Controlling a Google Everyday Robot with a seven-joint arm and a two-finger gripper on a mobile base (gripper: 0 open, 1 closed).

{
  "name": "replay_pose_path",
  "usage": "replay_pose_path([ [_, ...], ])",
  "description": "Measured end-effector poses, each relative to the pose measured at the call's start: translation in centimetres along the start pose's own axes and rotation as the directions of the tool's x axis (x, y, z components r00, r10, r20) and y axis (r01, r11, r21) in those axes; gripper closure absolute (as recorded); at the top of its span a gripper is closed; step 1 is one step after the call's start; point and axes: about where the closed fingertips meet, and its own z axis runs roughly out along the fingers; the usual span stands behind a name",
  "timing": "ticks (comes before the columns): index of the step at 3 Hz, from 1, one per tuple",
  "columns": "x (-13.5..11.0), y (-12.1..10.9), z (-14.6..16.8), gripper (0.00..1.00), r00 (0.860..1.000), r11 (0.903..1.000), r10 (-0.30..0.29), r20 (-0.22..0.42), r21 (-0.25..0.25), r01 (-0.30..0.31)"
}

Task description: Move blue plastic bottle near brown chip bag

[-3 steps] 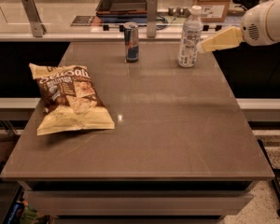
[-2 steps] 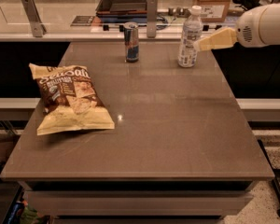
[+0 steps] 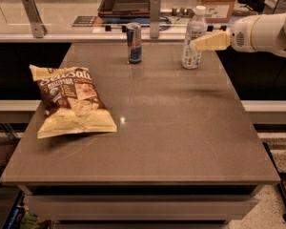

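Observation:
The blue plastic bottle (image 3: 191, 57), clear with a white cap and a white label, stands upright at the far right of the table. My gripper (image 3: 197, 45) reaches in from the right at the bottle's mid height, and its pale tip overlaps the bottle's body. The brown chip bag (image 3: 71, 100) lies flat at the left of the table, well apart from the bottle.
A blue-and-silver can (image 3: 134, 42) stands at the far edge, left of the bottle. The brown table (image 3: 171, 128) has a counter with metal posts (image 3: 155, 16) and a dark tray (image 3: 126, 3) behind it. The robot's white arm (image 3: 267, 32) spans the far right.
My gripper has moved left toward the bottle and now overlaps it. The bottle, can and chip bag have not moved.

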Motion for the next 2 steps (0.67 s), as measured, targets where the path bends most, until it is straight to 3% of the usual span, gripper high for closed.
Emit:
replay_pose_path([
  [1,0.3,0.3,1.8,0.0,0.999,0.9957,0.009,0.051,-0.092,-0.004],
  [2,0.3,0.0,3.7,0.0,0.995,0.984,-0.005,0.099,-0.177,0.022],
])
